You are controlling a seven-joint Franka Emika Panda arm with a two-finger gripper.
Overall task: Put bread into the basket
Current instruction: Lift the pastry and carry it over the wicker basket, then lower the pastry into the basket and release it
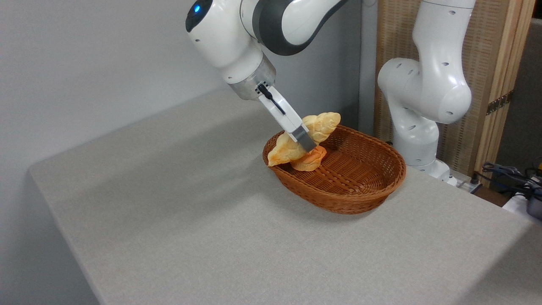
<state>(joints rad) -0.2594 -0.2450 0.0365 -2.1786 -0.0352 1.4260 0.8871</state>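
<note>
The grey table (178, 220) fills the foreground, its near corner and right side cut off by the picture's edges. Further back on it sits the basket (360, 186), an oval of reddish-brown wicker with flared sides. At the basket's left end the bread (322, 125), pale golden with browner edges, lies tilted across the rim: its lower tip (275, 157) hangs just outside the wicker wall, its upper end rises above the inside of the basket. The middle of the bread is hidden behind the near finger (304, 137) of the gripper (308, 143), which reaches down at a slant from the upper left. Only that one finger shows, and the far one is out of sight behind the bread, yet the loaf's raised pose suggests the gripper is pinching it at mid-length. Under the bread, partly covered by it, a small round orange bun (311, 160) rests inside the basket. Beyond, the arm's white base (423, 97) stands by a wooden screen (504, 76), and tangled cables (512, 178) are cut off at the right edge.
</note>
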